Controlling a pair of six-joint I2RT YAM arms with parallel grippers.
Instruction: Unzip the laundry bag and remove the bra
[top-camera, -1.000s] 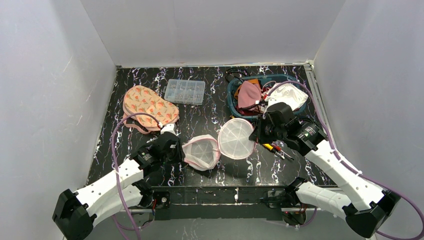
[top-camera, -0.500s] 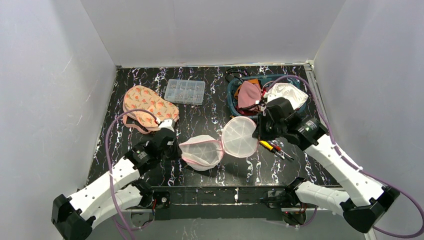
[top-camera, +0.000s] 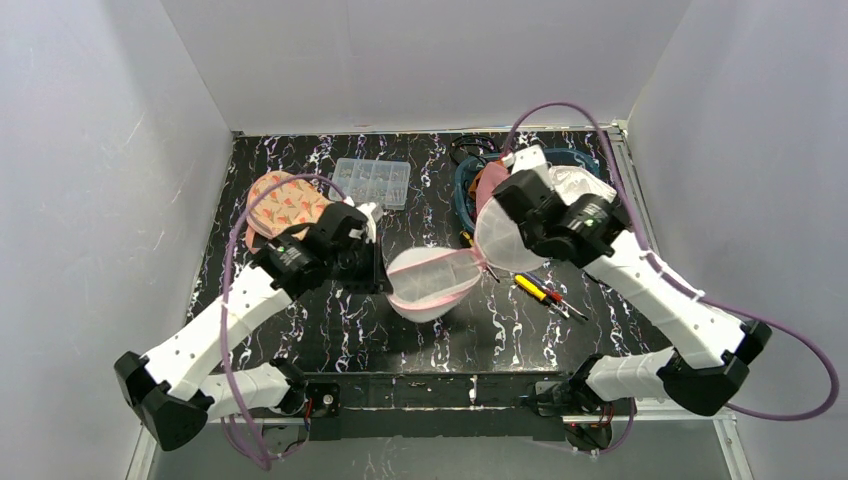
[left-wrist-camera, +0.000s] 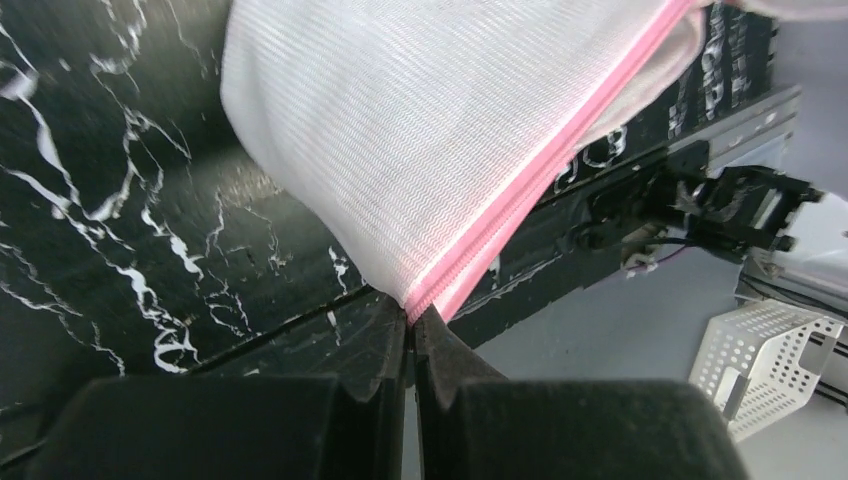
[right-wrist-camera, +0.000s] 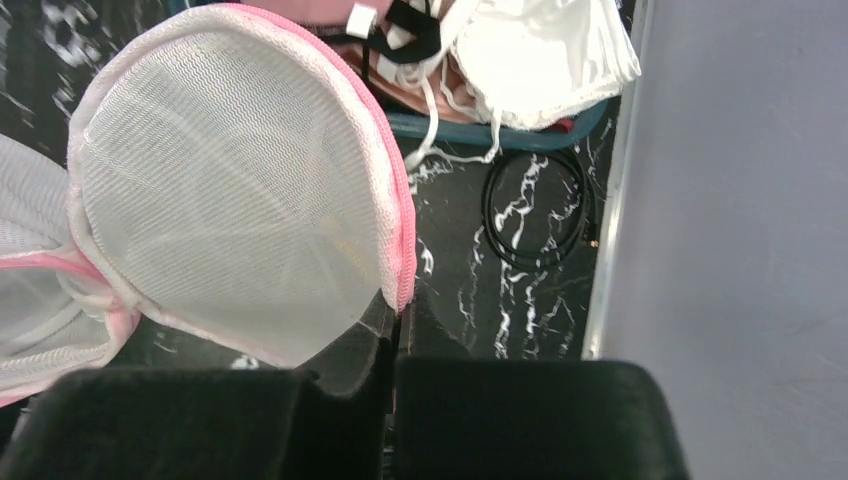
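The bag (top-camera: 432, 285) is held up over the middle of the table, unzipped, with both halves wide open. The left gripper (left-wrist-camera: 411, 320), at its 9 o'clock, pinches the pink zip edge. The right gripper (right-wrist-camera: 397, 312), at 2 o'clock, pinches the other half. The bag looks empty. An orange bra (top-camera: 275, 195) lies at 10 o'clock. I think the job is nearly done: next, put the bag down gently and let go.

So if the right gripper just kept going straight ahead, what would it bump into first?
The right gripper is shut on the pink rim of the laundry bag, so the bag comes first. Beyond it, probably the table, then the teal basket; depth is unclear.
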